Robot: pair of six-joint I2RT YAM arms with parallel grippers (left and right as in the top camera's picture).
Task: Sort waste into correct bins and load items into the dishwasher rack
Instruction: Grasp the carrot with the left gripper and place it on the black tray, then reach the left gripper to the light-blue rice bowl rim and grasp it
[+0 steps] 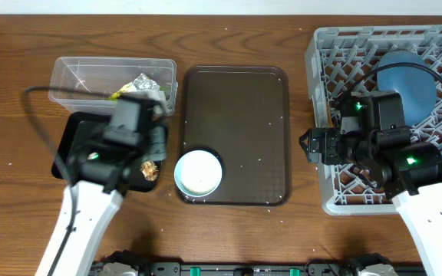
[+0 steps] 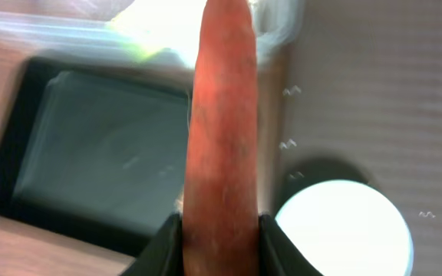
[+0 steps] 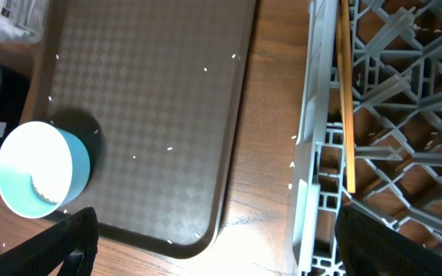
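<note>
My left gripper (image 2: 219,230) is shut on the orange carrot (image 2: 221,130) and holds it above the black tray (image 2: 90,153), near the clear tub (image 1: 113,80). The tub holds the green-and-silver wrapper (image 1: 140,86). A brown food lump (image 1: 150,169) lies in the black tray (image 1: 67,149). The white bowl (image 1: 199,172) with pale blue outside stands on the brown serving tray (image 1: 240,100), with rice in it (image 3: 44,192). My right gripper (image 3: 213,238) is open and empty at the left edge of the grey rack (image 1: 436,54). The rack holds the blue plate (image 1: 407,77) and chopsticks (image 3: 345,92).
Loose white rice grains lie scattered on the brown serving tray (image 3: 152,100) and on the wood between it and the rack (image 3: 321,153). The rack fills the right side of the table.
</note>
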